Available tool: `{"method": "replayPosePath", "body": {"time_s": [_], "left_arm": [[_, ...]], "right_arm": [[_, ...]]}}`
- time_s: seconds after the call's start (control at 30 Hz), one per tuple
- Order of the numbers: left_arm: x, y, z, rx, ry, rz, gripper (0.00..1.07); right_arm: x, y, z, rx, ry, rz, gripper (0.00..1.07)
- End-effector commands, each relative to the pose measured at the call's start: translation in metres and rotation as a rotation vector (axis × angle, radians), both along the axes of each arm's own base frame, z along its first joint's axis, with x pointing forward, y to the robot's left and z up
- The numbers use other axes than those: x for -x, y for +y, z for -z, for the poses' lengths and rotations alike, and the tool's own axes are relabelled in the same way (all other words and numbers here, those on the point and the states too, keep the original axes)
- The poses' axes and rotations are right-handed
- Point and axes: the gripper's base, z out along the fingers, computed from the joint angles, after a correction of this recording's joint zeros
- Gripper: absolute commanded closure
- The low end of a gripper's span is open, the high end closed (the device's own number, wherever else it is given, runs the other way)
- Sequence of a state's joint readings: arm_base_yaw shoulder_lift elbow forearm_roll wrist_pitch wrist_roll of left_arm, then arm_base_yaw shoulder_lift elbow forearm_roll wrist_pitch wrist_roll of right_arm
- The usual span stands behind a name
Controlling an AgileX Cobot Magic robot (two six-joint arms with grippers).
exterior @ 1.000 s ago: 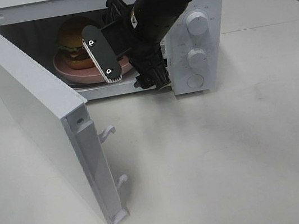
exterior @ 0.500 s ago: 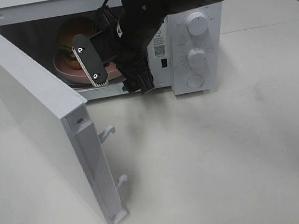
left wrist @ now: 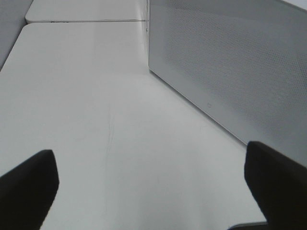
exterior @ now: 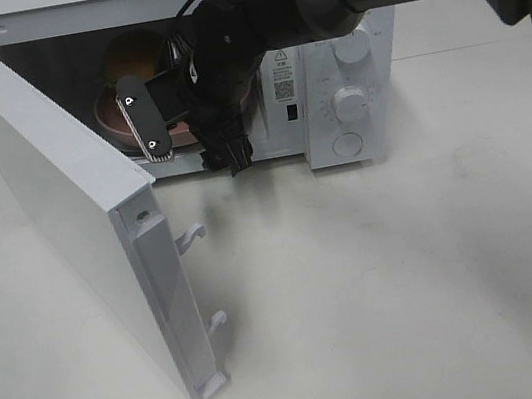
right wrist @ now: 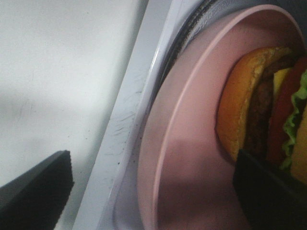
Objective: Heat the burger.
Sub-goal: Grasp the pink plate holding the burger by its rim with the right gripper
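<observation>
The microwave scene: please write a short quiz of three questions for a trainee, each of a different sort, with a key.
1. True or false: the microwave door is shut.
2. Multiple choice: the burger rests on A) the bare table, B) a pink plate inside the microwave, C) the top of the microwave.
3. Fill in: the right gripper is at the oven opening with its jaws ____, holding nothing.

Key
1. False. The door stands wide open.
2. B.
3. Open; one finger is by the burger, the other outside the plate's rim.
</observation>
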State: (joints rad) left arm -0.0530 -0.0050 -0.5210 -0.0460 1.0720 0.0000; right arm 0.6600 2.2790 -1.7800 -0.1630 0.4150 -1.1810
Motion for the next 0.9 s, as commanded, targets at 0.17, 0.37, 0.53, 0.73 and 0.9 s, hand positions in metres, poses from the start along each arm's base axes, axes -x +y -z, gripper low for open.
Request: {"method": "replayPosePath", "body": {"time_s": [0.17, 0.37, 0.53, 0.73, 0.9], "left_arm": [[0.000, 0.000, 0.001, -0.003, 0.002, -0.004, 0.09], [0.000, 0.003, 0.002, -0.022, 0.001, -0.025, 0.09], [0.000, 0.003, 0.002, -0.023, 0.001, -0.026, 0.09], [0.000, 0.003, 0.002, -0.023, 0.001, -0.026, 0.09], [0.000, 0.003, 0.002, -0.023, 0.001, -0.026, 0.09]], "right_arm": [[-0.011, 0.009, -0.003, -0.003, 0.009, 0.026, 0.22], [-0.027, 0.006, 0.002, -0.022, 0.028, 0.068, 0.23], [-0.032, 0.006, 0.007, -0.040, 0.043, 0.083, 0.25], [-0.037, 0.003, 0.020, -0.043, 0.073, 0.100, 0.35], [-0.040, -0.002, 0.024, -0.042, 0.083, 0.113, 0.52]]}}
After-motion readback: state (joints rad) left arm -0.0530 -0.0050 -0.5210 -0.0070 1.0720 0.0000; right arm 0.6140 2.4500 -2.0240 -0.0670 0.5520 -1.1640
